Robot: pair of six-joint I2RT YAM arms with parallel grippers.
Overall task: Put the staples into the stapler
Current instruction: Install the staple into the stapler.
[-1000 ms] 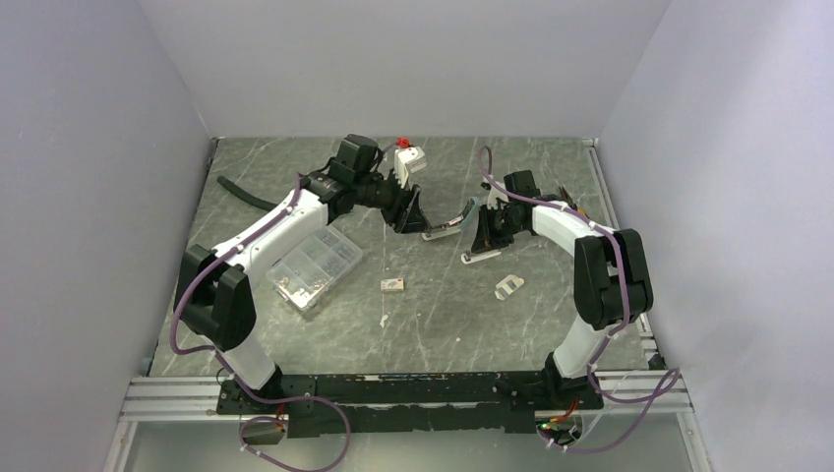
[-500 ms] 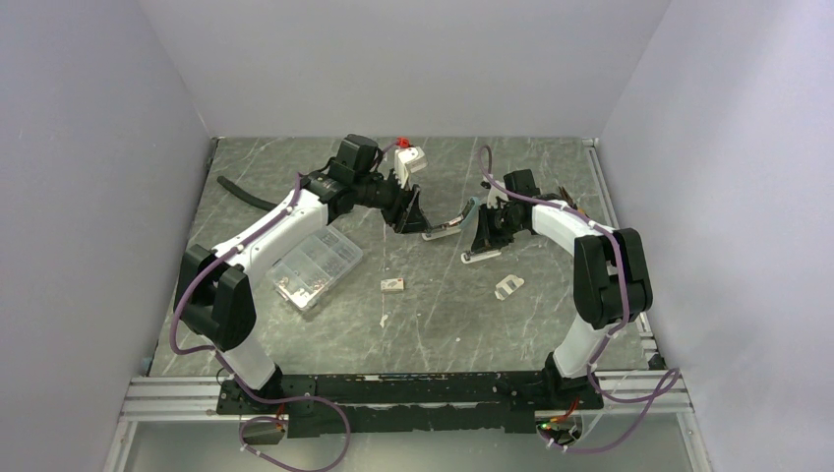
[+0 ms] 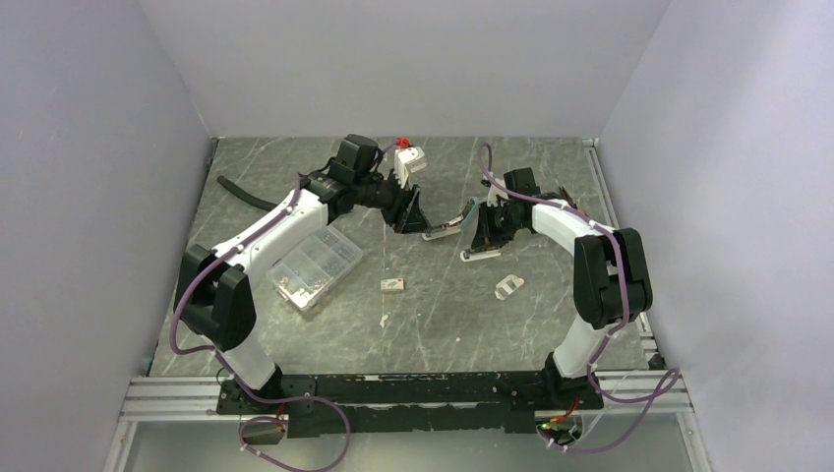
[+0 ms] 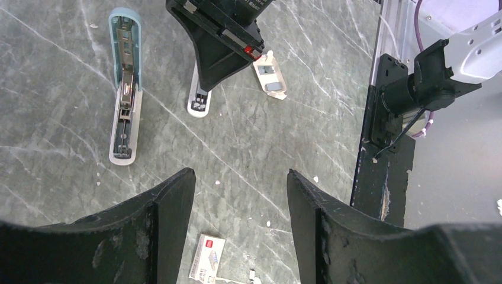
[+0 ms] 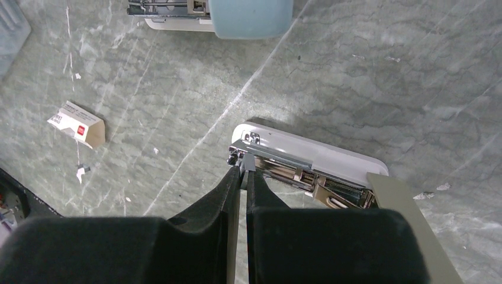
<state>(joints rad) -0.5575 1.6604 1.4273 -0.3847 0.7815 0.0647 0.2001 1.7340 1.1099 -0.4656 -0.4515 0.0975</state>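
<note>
The right claw [image 5: 243,170], tips closed on a thin strip of staples, noses at the magazine of the open white stapler [image 5: 308,160] mid-frame, seemingly readying it. The left claw [image 4: 237,189] hangs spread and empty. The staple box [image 3: 392,285] lies on the bench [image 3: 443,324], lower left of the stapler; setting the held staples into the magazine looks next.

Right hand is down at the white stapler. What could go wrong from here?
1. The right hand, shut on a strip of staples, sits at the white stapler's magazine end; pushing could skid the unbraced stapler.
2. The held strip of staples is thin; it may catch on the magazine's edge rather than drop in.
</note>
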